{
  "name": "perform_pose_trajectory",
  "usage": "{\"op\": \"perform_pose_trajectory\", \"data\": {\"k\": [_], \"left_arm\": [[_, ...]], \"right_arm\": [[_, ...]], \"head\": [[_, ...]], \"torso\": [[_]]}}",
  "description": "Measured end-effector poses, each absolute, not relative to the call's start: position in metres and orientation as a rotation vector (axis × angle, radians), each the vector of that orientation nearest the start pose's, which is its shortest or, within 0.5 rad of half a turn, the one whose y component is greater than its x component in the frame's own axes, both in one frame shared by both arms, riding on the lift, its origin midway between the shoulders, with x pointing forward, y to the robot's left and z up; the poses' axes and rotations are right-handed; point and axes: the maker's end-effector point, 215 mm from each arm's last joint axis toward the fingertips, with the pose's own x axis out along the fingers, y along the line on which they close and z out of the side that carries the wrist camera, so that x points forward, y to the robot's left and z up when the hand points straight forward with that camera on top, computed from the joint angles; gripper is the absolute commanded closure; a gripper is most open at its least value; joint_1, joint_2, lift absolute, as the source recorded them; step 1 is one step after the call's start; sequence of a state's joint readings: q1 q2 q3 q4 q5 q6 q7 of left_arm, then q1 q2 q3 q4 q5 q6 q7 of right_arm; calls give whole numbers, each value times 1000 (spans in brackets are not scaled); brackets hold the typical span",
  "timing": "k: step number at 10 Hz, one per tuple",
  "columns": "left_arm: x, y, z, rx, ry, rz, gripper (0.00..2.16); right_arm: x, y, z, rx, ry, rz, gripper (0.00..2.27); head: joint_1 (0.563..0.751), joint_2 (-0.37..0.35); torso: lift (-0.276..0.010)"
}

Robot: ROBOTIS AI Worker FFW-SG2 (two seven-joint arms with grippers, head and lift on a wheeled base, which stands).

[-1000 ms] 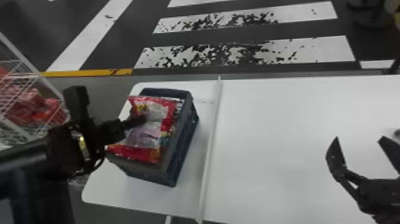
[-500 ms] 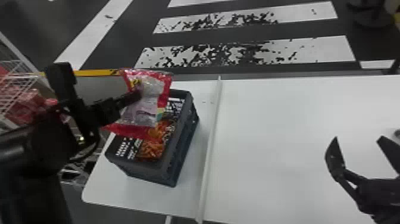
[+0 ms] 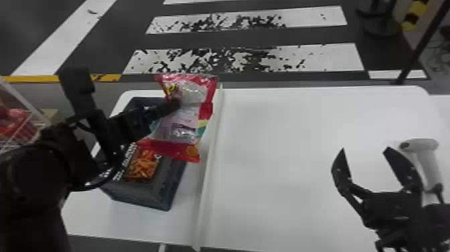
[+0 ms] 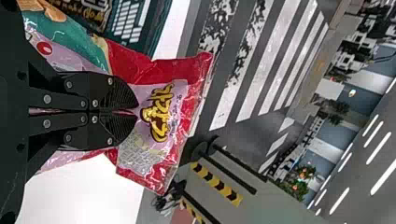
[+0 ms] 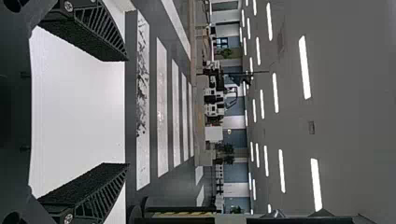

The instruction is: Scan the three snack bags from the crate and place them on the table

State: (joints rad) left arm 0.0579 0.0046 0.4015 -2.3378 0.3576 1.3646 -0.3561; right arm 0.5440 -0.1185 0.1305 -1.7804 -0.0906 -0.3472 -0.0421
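1. While working above the crate (image 3: 150,196), allow generous height over the rim, and avoid stirring the orange-printed bag (image 3: 142,166) lying inside.
2. Treat the left end effector (image 3: 174,103) as clenched on the red snack bag (image 3: 189,115), with pads pinched together on the film. Squeeze just firmly enough to prevent slipping, never enough to crush the contents.
3. Expect floppy ends on the red snack bag, held up over the crate's right side. Swing gently, and probably best keep the lower edge high past the pale ridge (image 3: 211,147).
4. Aim for the white table (image 3: 294,150) right of the ridge, the likely place for scanning and setting down. Turn the print as needed to face the code outward; code side impossible to tell from here.
5. Note the right end effector (image 3: 364,150) above the table's right part, released, fingers spread around nothing. Approach the scanner (image 3: 431,167), lying just beside, squarely by the handle; bumping sideways could shift it.
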Motion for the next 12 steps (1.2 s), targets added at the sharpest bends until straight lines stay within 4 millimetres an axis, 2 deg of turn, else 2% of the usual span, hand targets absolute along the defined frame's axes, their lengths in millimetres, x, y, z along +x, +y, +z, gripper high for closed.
{"op": "perform_pose_trajectory", "data": {"k": [3, 8, 10, 12], "left_arm": [[474, 185, -349, -347, 613, -345, 2142], [502, 97, -395, -336, 509, -345, 2142], [499, 56, -411, -347, 488, -359, 2142], [490, 25, -426, -360, 503, -372, 2142]], "right_arm": [[401, -192, -394, 56, -18, 91, 80], [397, -195, -391, 58, -25, 80, 80], [396, -195, -392, 59, -24, 80, 80], [395, -195, -392, 60, -24, 79, 80]], "head": [[695, -4], [695, -117], [695, -160], [695, -207]], "torso": [[-62], [-62], [-62], [-62]]}}
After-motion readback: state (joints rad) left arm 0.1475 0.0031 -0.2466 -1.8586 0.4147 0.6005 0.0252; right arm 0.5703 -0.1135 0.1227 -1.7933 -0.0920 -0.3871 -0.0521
